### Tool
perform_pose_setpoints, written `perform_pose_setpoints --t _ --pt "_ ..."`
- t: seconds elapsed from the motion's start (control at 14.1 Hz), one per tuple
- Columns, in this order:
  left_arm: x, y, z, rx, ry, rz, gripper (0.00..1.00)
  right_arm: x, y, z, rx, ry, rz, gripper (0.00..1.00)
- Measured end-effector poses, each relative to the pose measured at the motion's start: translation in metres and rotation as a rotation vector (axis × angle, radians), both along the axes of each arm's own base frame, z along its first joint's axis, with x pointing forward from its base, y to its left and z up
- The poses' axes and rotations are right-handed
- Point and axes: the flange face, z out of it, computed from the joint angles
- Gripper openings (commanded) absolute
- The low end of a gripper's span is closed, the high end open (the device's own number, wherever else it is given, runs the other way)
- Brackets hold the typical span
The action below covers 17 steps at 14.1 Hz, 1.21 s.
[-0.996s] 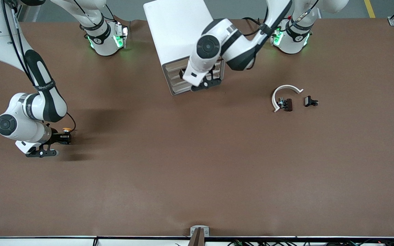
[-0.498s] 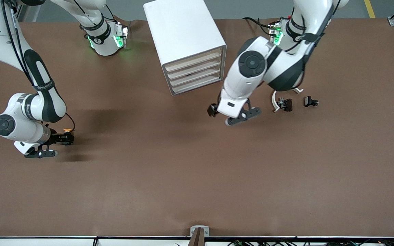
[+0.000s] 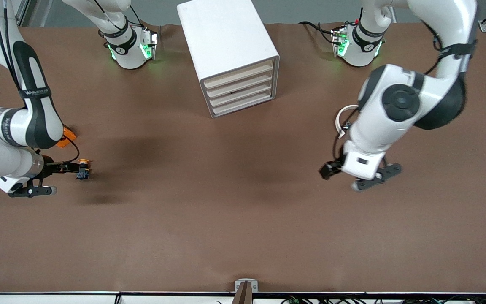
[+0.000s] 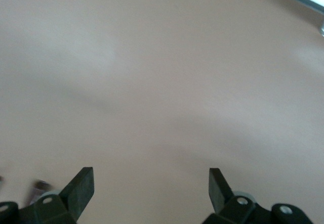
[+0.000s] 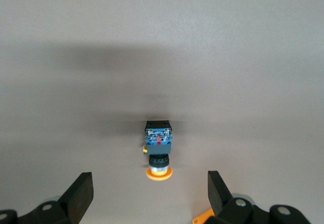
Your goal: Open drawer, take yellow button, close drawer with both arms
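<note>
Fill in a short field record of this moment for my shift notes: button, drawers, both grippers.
button: button lies on the table at the right arm's end, free of any grip
drawers: all four fronts flush in the cabinet
right gripper: right gripper open, fingers well above the button, not touching
left gripper: left gripper open, empty, over bare table near the white arc
</note>
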Motion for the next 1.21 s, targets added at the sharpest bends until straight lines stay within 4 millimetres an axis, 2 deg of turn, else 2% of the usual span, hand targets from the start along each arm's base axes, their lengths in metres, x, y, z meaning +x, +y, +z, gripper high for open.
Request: perform_pose_setpoints --t 0.14,0.28,0.43,0.57,0.78,0.92,1.07,1.21 --pt "0.001 0.04 0.032 0.032 0.035 -0.031 1.0 0.001 0.011 0.023 -0.01 -0.013 -0.024 1.0" --pt "-0.003 0.073 0.061 0.048 0.033 -0.083 1.0 -0.002 0.034 0.058 -0.024 -0.021 -0.058 1.0" --pt "-0.011 0.099 0.086 0.064 0.033 -0.145 1.0 -0.012 0.061 0.107 -0.036 -0.036 -0.062 1.0" --pt "-0.021 0.117 0.107 0.067 0.037 -0.173 1.0 -0.027 0.08 0.159 -0.033 -0.046 -0.062 1.0" --pt "-0.039 0.143 0.136 0.039 0.054 -0.203 1.0 -0.044 0.086 0.224 -0.005 -0.037 -0.084 1.0" --pt "-0.054 0.16 0.158 0.039 0.054 -0.235 1.0 -0.046 0.086 0.251 0.009 -0.042 -0.091 1.0" --pt "-0.072 0.172 0.176 0.046 0.066 -0.272 1.0 -0.047 0.088 0.265 0.026 -0.048 -0.094 1.0" --pt "-0.087 0.175 0.187 0.054 0.068 -0.306 1.0 -0.047 0.09 0.278 0.047 -0.066 -0.11 1.0"
